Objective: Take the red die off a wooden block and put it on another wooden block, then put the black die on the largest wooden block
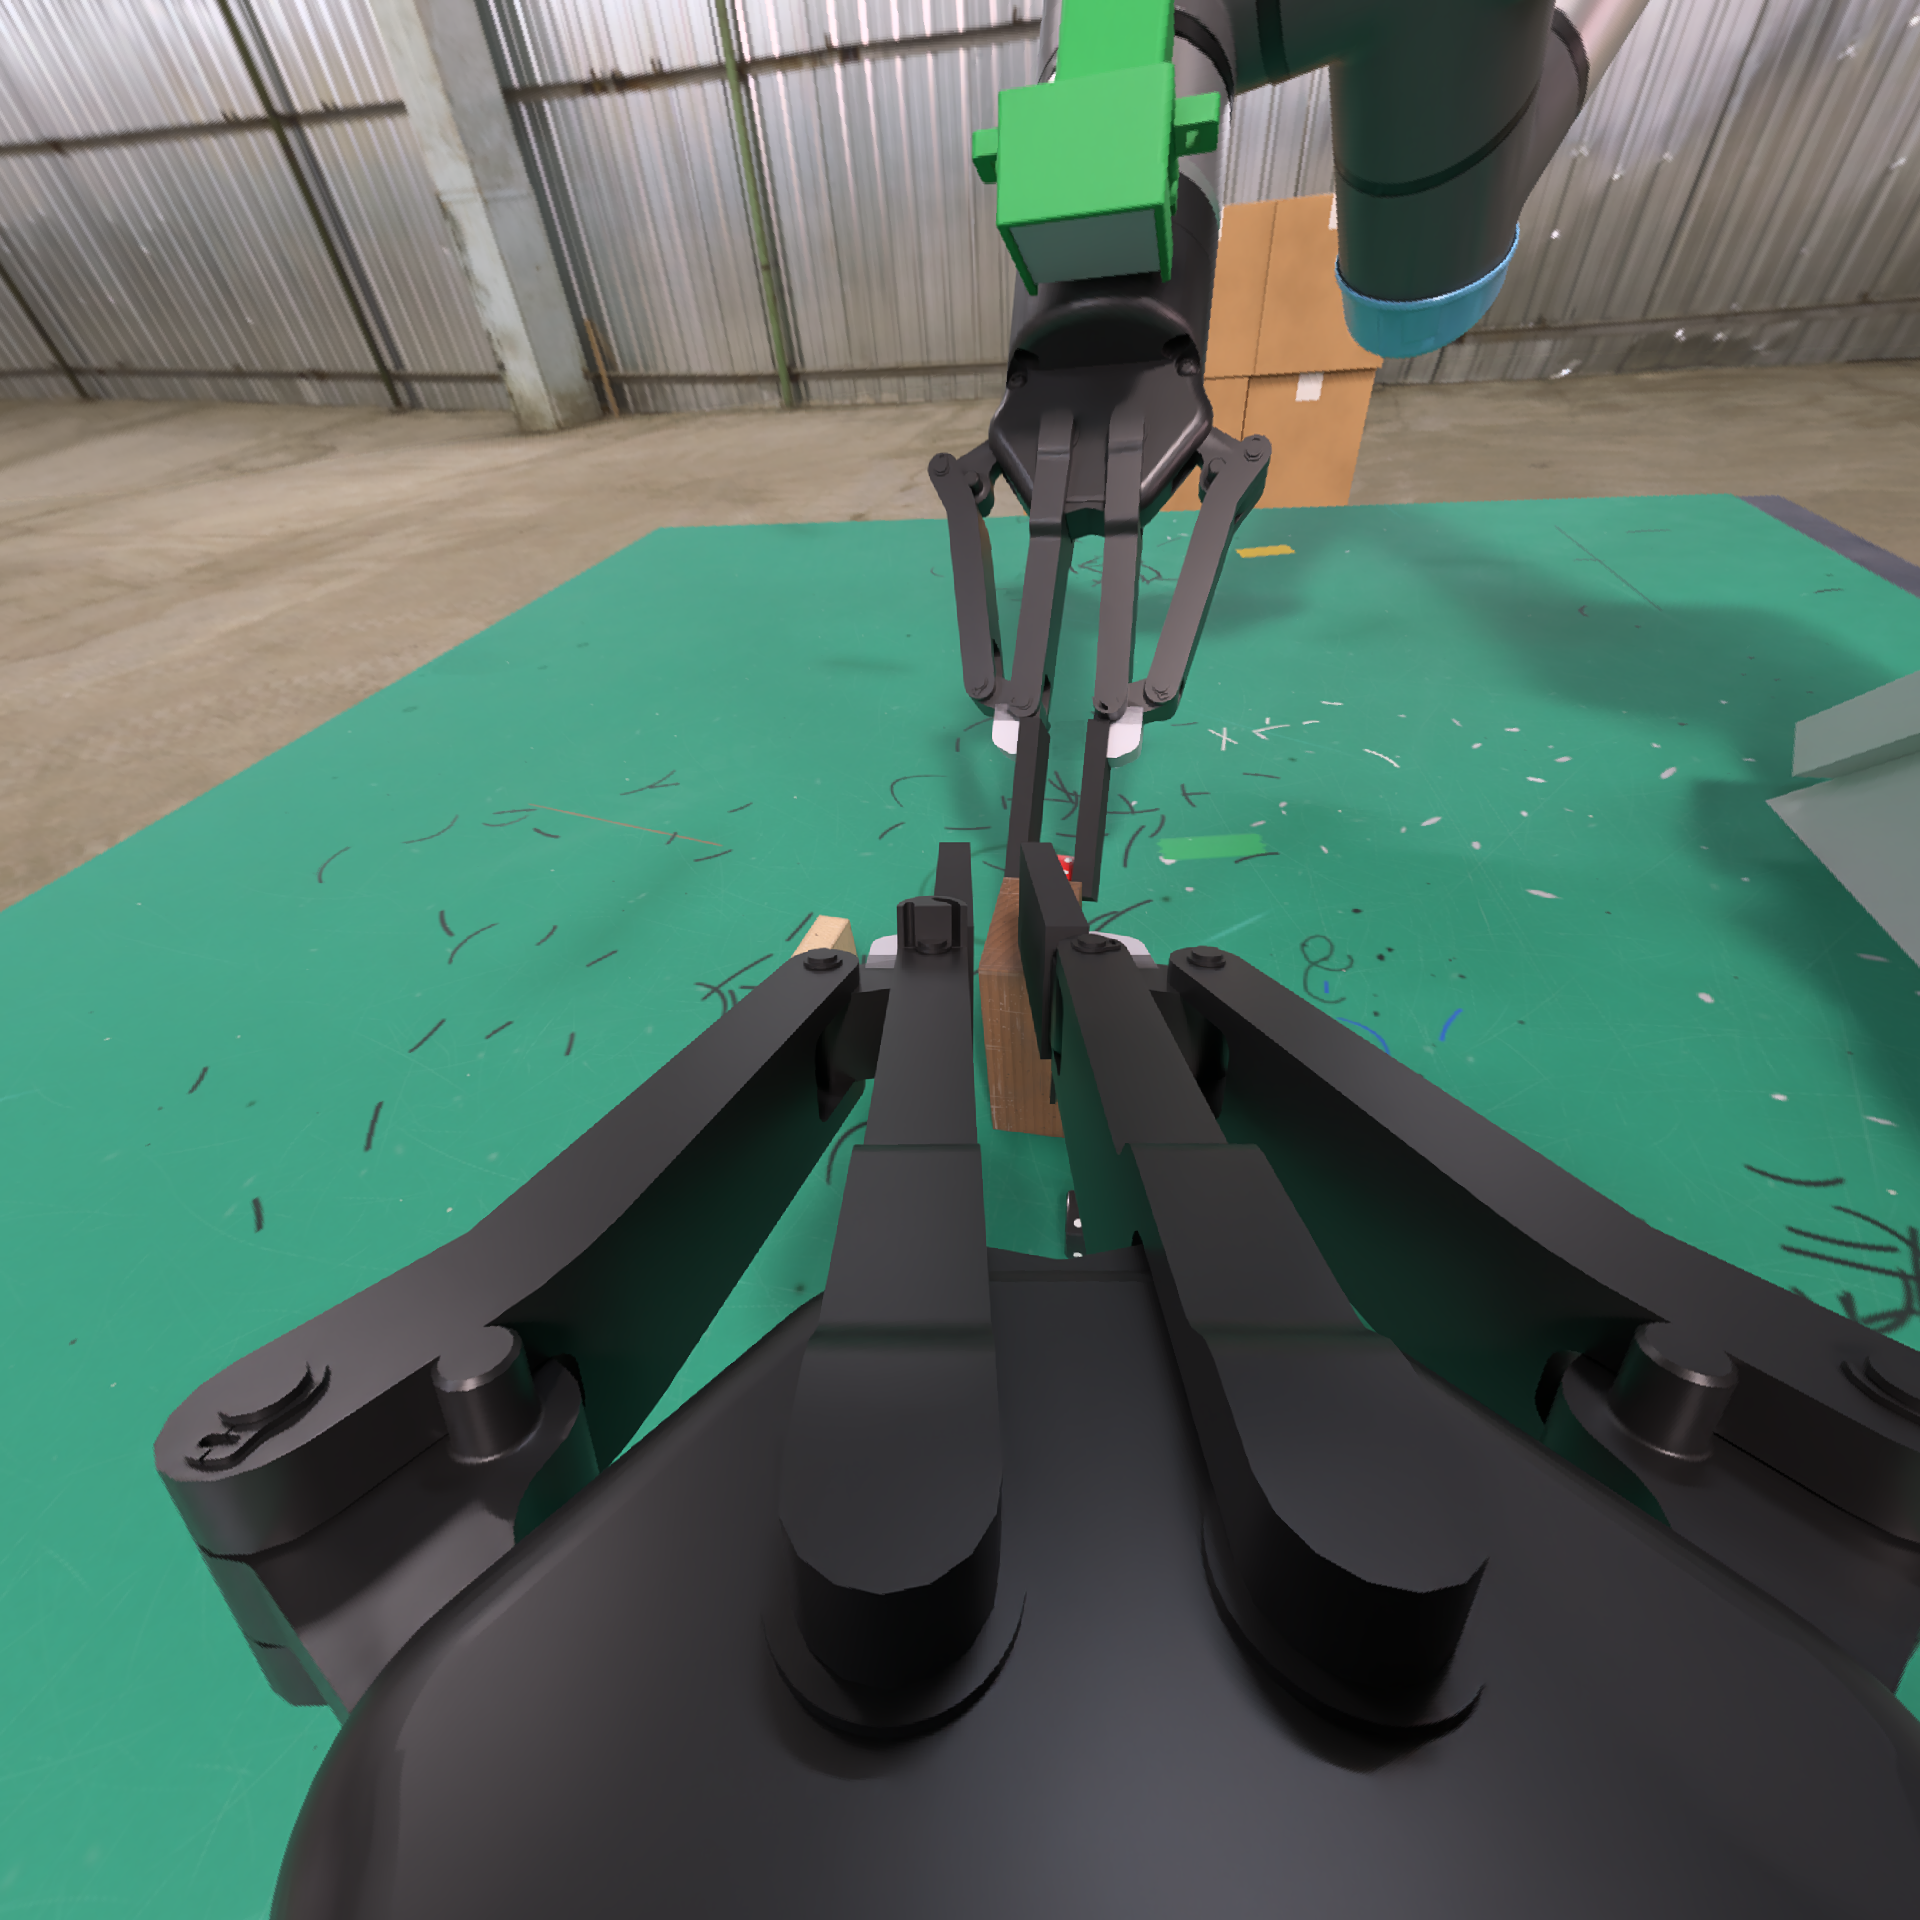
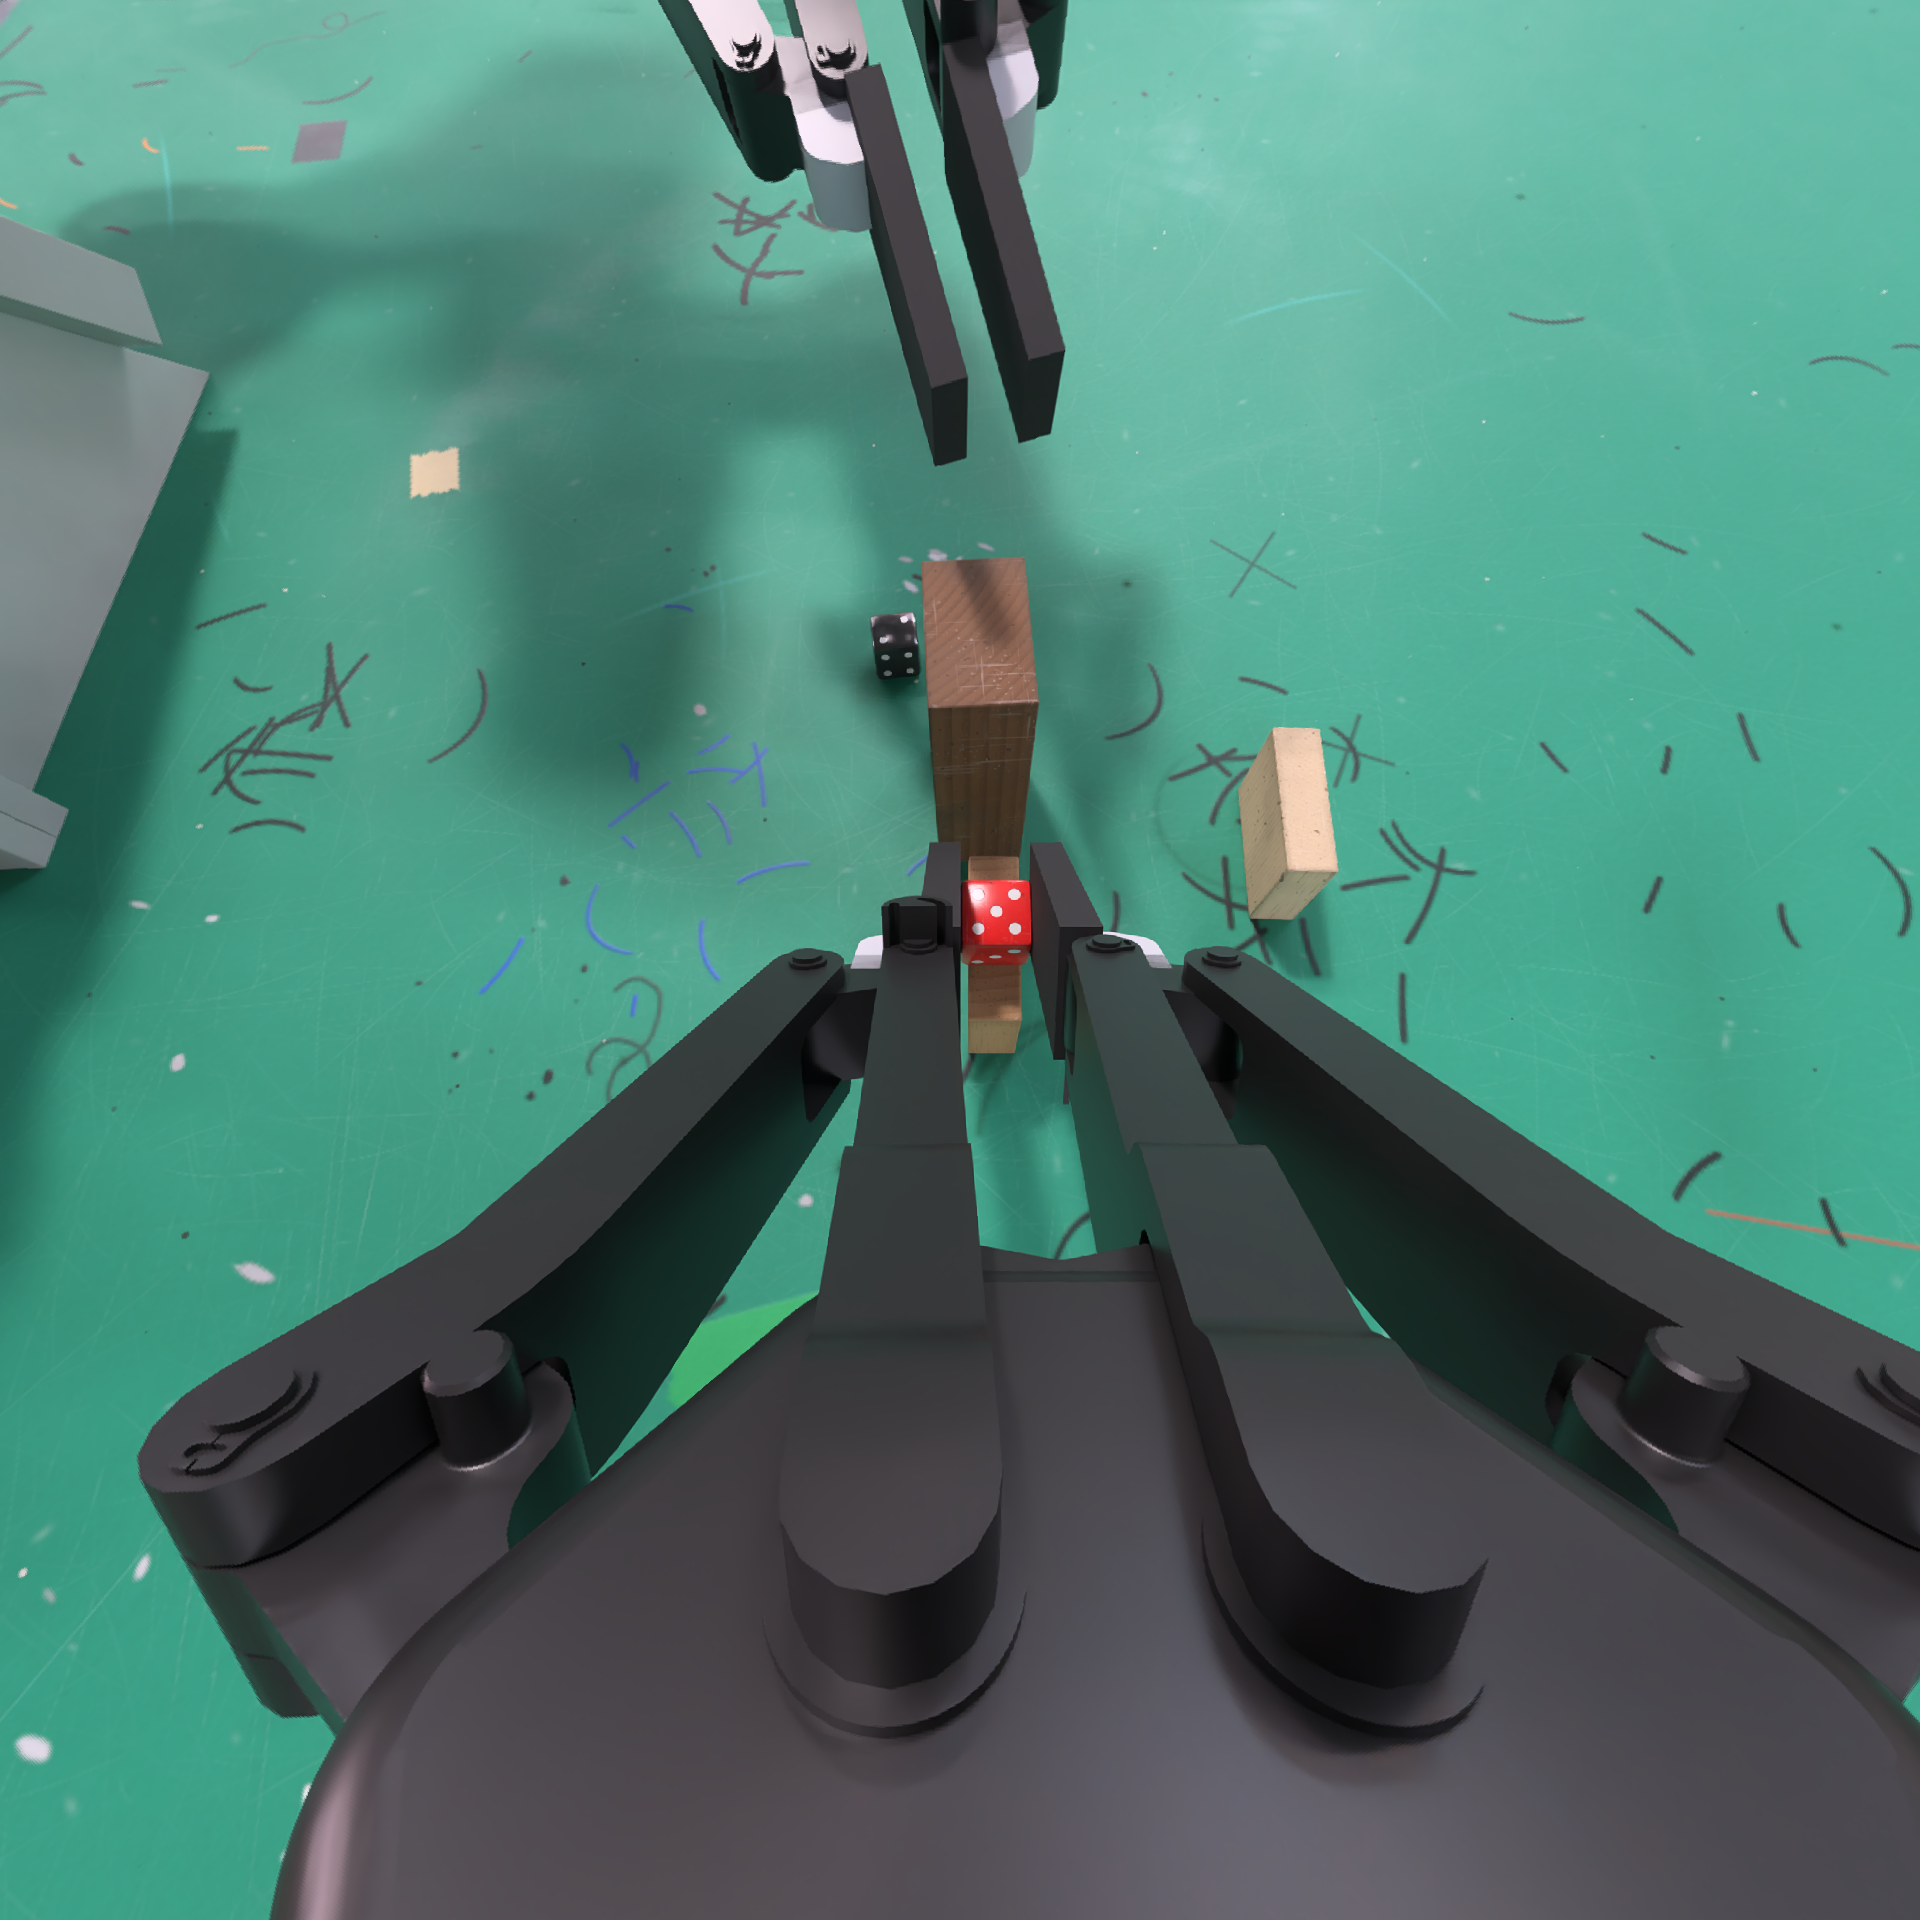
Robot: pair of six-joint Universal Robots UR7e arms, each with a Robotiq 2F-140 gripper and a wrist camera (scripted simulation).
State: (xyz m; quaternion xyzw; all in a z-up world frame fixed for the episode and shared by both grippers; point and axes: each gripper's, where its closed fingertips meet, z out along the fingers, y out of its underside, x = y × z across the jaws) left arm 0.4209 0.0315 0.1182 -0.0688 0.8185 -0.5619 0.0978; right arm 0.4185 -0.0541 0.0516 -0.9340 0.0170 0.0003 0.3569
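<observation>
In the right wrist view, the red die (image 2: 995,914) sits on top of a small light wooden block (image 2: 992,1023). My right gripper (image 2: 994,854) is shut on the die, with one finger on each side of it. Just beyond stands the tall dark-brown wooden block (image 2: 982,665), the largest one. The black die (image 2: 894,646) lies on the mat at its left. A pale block (image 2: 1288,821) stands to the right. My left gripper (image 2: 997,436) hangs above the mat beyond the brown block, fingers almost together and nothing between them. The left wrist view shows the left gripper (image 1: 992,862), brown block (image 1: 1013,1029), black die (image 1: 1075,1231) and right gripper (image 1: 1058,873).
The blocks stand on a green mat (image 2: 1558,520) marked with pen scribbles. A grey box-like object (image 2: 62,499) sits at the mat's edge, also seen in the left wrist view (image 1: 1860,790). Cardboard boxes (image 1: 1288,343) stand on the floor beyond the table.
</observation>
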